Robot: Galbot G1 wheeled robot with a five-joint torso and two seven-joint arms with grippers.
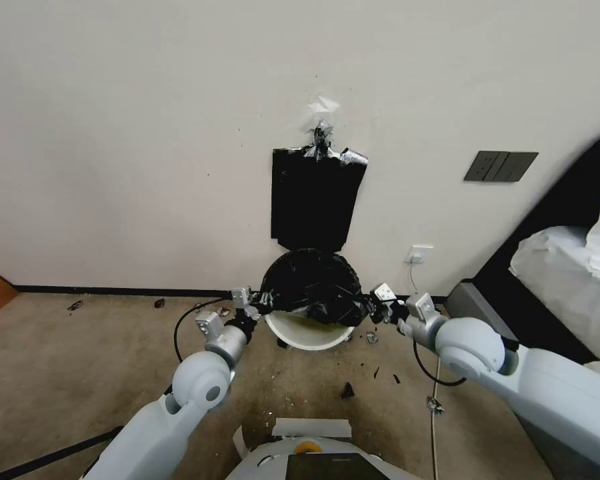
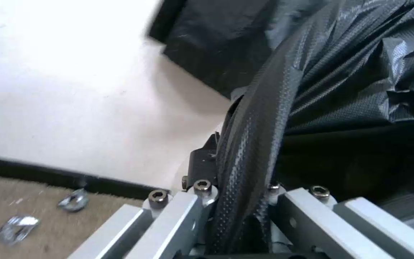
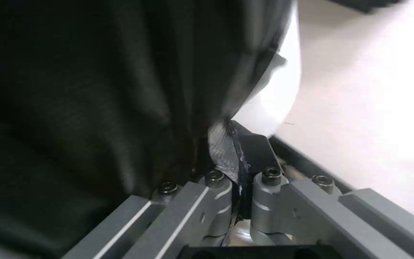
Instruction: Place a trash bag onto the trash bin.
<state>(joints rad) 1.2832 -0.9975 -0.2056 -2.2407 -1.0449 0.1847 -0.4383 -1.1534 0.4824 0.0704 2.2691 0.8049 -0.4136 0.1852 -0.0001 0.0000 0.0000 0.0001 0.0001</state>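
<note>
The trash bag [image 1: 315, 287] is stretched over the far part of the trash bin [image 1: 307, 332], which stands on the carpeted floor [image 1: 80, 360] against the wall [image 1: 147, 133], with the bin's near rim and cream wall left uncovered. The left gripper [image 1: 259, 303] is at the bag's left edge with its fingers [image 2: 202, 212] clamped on a rolled fold of the plastic, and the right gripper [image 1: 375, 308] is at the right edge, fingers [image 3: 260, 162] pinched on the film there. A flat black sheaf of bags [image 1: 315, 203] hangs taped to the wall directly above the bin.
</note>
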